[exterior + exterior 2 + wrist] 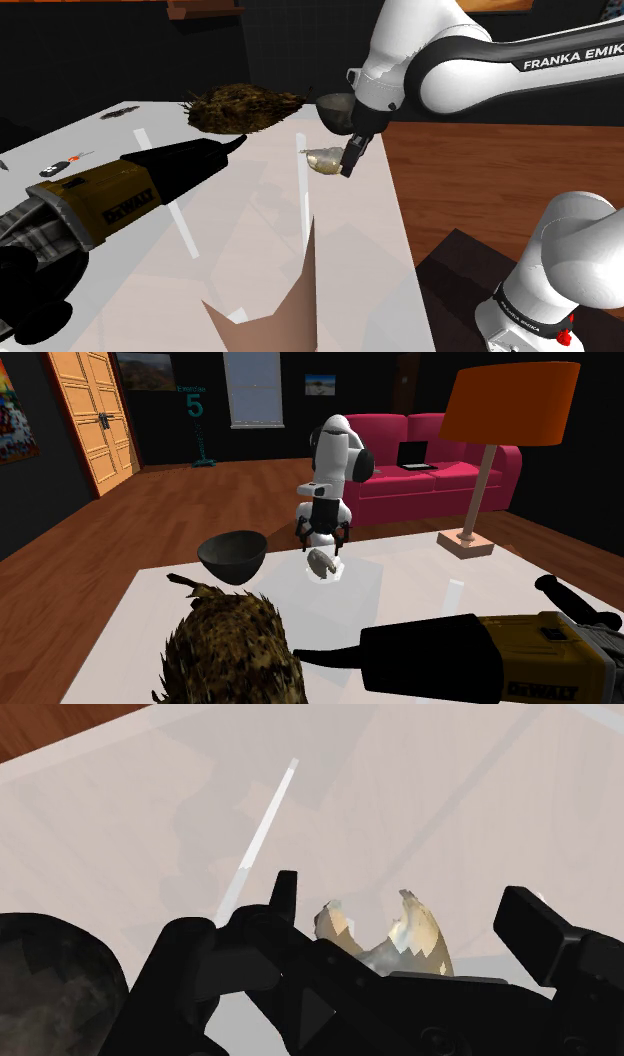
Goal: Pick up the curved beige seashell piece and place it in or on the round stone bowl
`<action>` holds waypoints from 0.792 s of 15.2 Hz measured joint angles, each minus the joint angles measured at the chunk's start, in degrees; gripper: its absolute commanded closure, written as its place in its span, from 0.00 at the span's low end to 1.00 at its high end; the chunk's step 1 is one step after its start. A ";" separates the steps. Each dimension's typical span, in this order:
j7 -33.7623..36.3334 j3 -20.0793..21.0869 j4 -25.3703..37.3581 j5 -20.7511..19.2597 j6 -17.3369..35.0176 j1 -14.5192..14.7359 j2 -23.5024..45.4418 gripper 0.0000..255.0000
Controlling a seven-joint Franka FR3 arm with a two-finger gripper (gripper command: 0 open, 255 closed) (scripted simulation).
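The beige curved seashell piece (322,158) lies on the glossy white table (350,250), near the edge on the shoulder view's right. My black gripper (352,155) is low beside it, open. In the wrist view the seashell (405,939) sits between the two fingers (535,929) with a gap on each side, so it is not clasped. The dark round bowl (335,108) stands just beyond the shell, close to the hand. In the second exterior view the bowl (232,555) is left of the shell (322,562), with the gripper (325,540) right above the shell.
A brown twiggy nest-like clump (240,105) lies next to the bowl. A big yellow and black DeWalt power tool (110,200) covers the shoulder view's left side of the table. An orange lamp (500,412) stands at one table corner. A brown pointed shape (285,310) rises at the near edge.
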 measured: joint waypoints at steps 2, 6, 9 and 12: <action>0.00 0.00 0.00 0.00 0.00 0.00 0.00 1.00; 0.00 0.00 0.00 0.00 0.00 0.00 0.00 1.00; 0.00 0.00 0.00 0.00 0.00 0.00 0.00 1.00; 0.00 0.00 0.00 0.00 0.00 0.00 0.00 0.00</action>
